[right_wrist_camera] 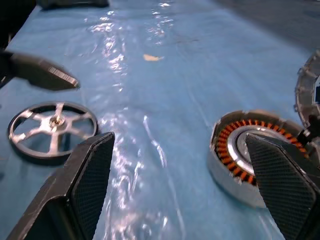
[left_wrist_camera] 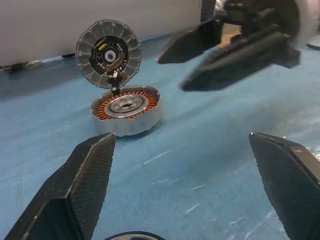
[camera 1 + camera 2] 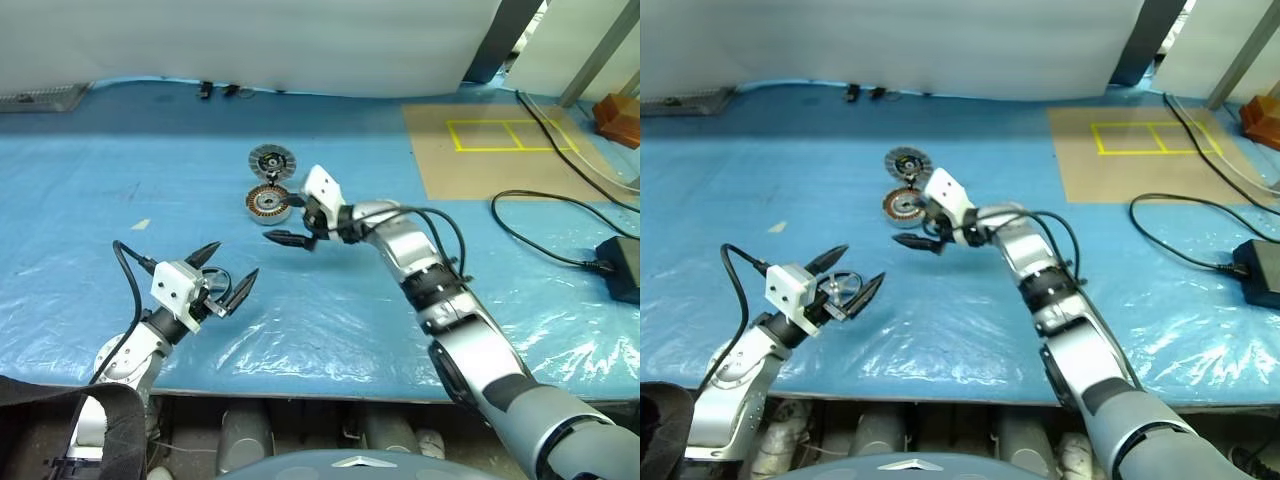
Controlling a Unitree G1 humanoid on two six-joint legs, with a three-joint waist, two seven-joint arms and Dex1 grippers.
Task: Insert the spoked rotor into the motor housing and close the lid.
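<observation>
- Desk [image 3: 90, 200] under blue plastic sheeting in the left eye view: the motor housing [image 3: 268, 203] sits near the middle with its lid [image 3: 267, 160] hinged up at its twelve o'clock. The right hand [image 3: 296, 222], released and spread wide, hovers just at the housing's four o'clock, holding nothing. The left hand [image 3: 225, 271] is also spread wide, well apart at the housing's seven o'clock.
- Right eye view: the spoked rotor [image 3: 843, 286] lies on the sheeting between the left hand's fingers, something the left eye view shows too.
- Left wrist view: the copper windings ring the housing's silver hub, and the raised lid's inner face carries a dark circuit board; the right hand's fingers [image 2: 235, 60] hang at the housing's two o'clock.
- Right wrist view: housing and rotor both show, well apart, with bare sheeting between them; the rotor lies flat, spokes up, untouched.
</observation>
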